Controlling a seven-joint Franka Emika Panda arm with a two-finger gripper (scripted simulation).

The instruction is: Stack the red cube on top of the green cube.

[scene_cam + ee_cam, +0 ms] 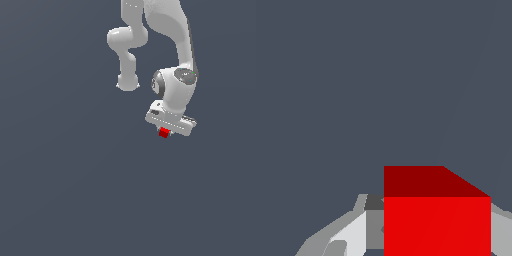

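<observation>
Arm (pixel 172 45) reaches down from above; gripper (pixel 165 133) sits at its lower end. Fingers (pixel 351 232) pinch the red cube (pixel 437 225), which peeks out just beneath the gripper body. Plain grey floor (pixel 65 190) all around. No legible writing anywhere.

backdrop (pixel 60 190): flat, plain slate grey-blue | fills both views edge to edge | light: even, with no visible shadows

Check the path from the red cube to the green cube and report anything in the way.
Cannot be checked: the green cube shows in neither view. The red cube sits between the tool's fingers; around it only bare grey ground is visible, with no obstacle.
</observation>
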